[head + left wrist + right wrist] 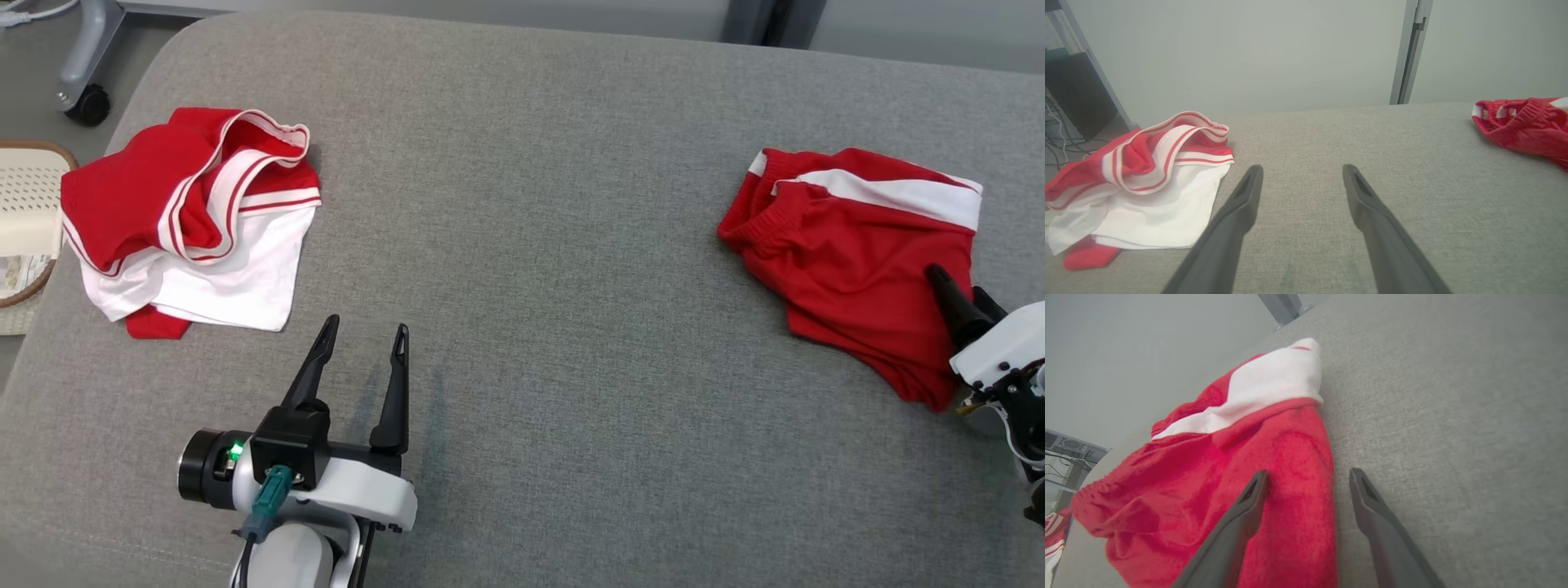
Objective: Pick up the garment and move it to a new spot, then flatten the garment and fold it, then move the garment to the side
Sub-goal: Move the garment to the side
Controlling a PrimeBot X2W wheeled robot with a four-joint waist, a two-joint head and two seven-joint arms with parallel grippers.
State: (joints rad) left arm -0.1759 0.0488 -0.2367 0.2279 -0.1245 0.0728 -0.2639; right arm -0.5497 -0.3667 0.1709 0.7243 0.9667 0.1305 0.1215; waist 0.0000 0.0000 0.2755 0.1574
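One basket (28, 192), head view, near garment (196, 229)

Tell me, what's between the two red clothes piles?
Just bare grey fabric surface, seen in the head view, between the red-and-white garment and the red shorts. The open left gripper sits nearer the robot, beside the red-and-white garment.

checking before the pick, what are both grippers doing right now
Left gripper: open, empty, above the grey surface.
Right gripper: open, over the red garment's edge, gripping nothing.
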